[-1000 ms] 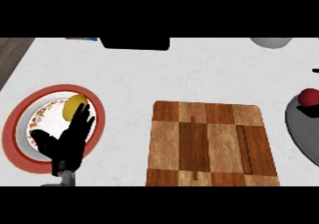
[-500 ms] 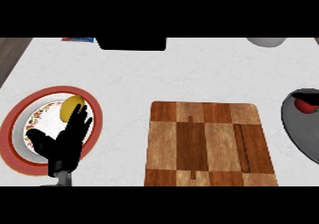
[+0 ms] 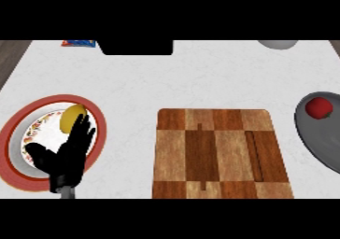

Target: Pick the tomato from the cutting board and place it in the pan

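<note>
1. Surface (image 3: pixel 200 79): white, faintly marbled; a strip of dark wood shows at its far left edge.
2. Board (image 3: pixel 221 154): wooden, checkered, nothing on it; no writing legible.
3. Tomato (image 3: pixel 319 108): red, lying in the pan.
4. Pan (image 3: pixel 324 144): dark grey, at the right edge, partly cut off.
5. Plate (image 3: pixel 35 140): red rim, patterned centre, carrying a yellow fruit (image 3: pixel 71 116).
6. Left hand (image 3: pixel 66 156): black, over the plate, fingers (image 3: pixel 83 130) straight and released, holding nothing.
7. Packet (image 3: pixel 79 43): blue and orange, far left; print unreadable.
8. Black box (image 3: pixel 138 46), far edge.
9. Grey bowl (image 3: pixel 278 44), far right.
</note>
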Controlling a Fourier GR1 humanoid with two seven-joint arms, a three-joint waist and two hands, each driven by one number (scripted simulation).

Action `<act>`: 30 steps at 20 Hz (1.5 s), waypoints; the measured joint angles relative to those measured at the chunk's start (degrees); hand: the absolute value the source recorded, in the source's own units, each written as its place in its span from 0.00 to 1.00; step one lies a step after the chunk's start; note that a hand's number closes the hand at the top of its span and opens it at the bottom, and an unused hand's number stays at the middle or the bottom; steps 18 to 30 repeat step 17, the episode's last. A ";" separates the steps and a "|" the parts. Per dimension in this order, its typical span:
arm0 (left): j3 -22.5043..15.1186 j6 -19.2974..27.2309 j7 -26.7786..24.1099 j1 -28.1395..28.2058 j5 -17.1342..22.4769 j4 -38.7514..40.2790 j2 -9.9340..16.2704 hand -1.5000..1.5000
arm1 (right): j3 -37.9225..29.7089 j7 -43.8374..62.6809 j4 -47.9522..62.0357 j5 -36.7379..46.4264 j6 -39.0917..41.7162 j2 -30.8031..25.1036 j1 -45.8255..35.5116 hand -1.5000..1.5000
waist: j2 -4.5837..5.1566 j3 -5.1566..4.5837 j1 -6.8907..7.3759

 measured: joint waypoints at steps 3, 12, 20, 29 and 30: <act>-0.02 0.51 0.27 0.37 -0.33 -0.48 -0.10 0.50 | -0.78 -2.01 1.05 -1.73 5.95 -2.34 3.34 0.00 | -0.08 -0.05 -0.24; 0.45 0.84 1.52 0.55 -0.40 -0.80 0.08 0.50 | -0.19 0.02 -2.90 -5.73 12.00 -5.85 11.03 0.00 | -0.46 -0.23 -0.97; 0.70 0.33 0.95 0.96 -0.21 -0.69 0.09 0.50 | -0.25 0.05 -6.19 -8.41 12.21 -5.80 16.33 0.00 | -0.56 -0.25 -1.17; 0.70 0.33 0.95 0.96 -0.21 -0.69 0.09 0.50 | -0.25 0.05 -6.19 -8.41 12.21 -5.80 16.33 0.00 | -0.56 -0.25 -1.17; 0.70 0.33 0.95 0.96 -0.21 -0.69 0.09 0.50 | -0.25 0.05 -6.19 -8.41 12.21 -5.80 16.33 0.00 | -0.56 -0.25 -1.17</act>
